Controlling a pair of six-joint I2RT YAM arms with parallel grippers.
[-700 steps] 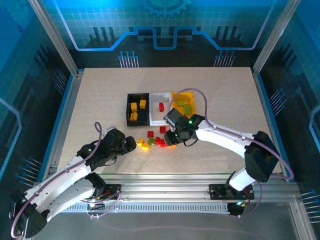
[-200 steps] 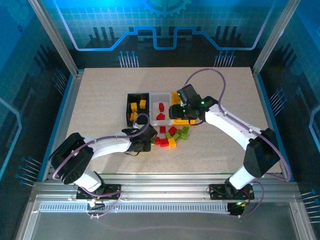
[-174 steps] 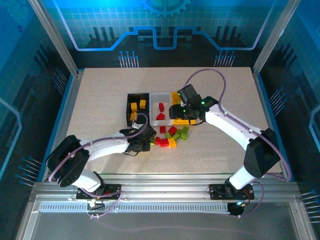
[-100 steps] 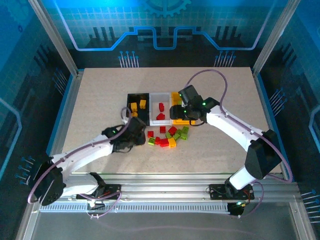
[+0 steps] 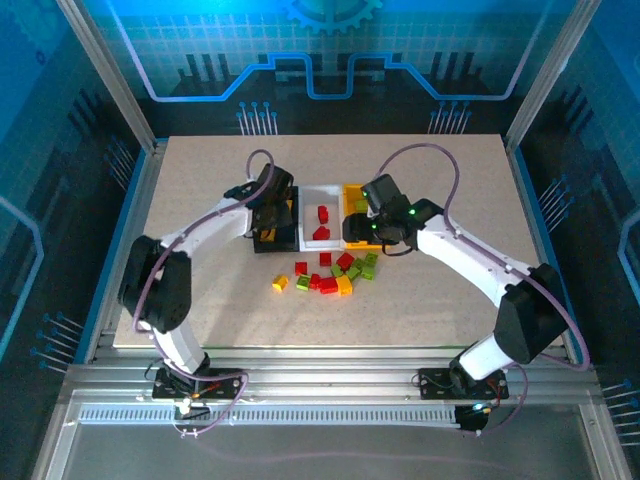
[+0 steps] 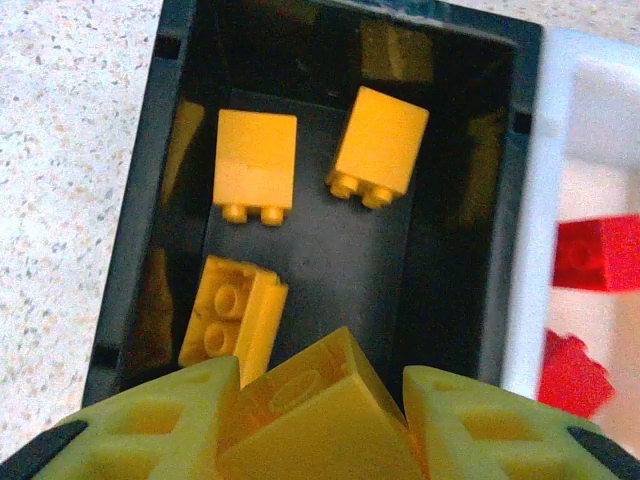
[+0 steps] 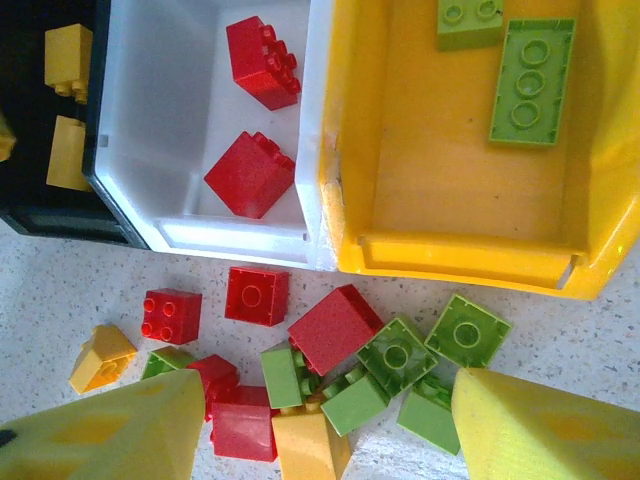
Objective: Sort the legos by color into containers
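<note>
My left gripper [image 6: 320, 425] is shut on a yellow-orange lego [image 6: 315, 400] and hangs over the black container [image 6: 140, 200], which holds three yellow-orange legos [image 6: 258, 160]. In the top view that gripper [image 5: 272, 212] is above the black container [image 5: 275, 244]. My right gripper [image 7: 325, 430] is open and holds nothing. It hovers over the front of the yellow-orange container, behind the loose pile of red legos [image 7: 335, 328] and green legos [image 7: 467, 330] just in front of the containers. The white container [image 7: 150, 120] holds two red legos [image 7: 262, 62]. The yellow-orange container [image 7: 400, 150] holds two green legos [image 7: 530, 80].
The three containers stand side by side mid-table, with the white container [image 5: 320, 245] in the middle. The pile [image 5: 335, 275] lies just in front of them, with one yellow-orange brick [image 5: 280, 283] apart at its left. Open tabletop [image 5: 200, 300] surrounds them.
My left arm has swung from beside the pile back to above the black container, carrying the yellow-orange lego. The right gripper has stayed open and has moved up and back from the pile to the yellow-orange container.
</note>
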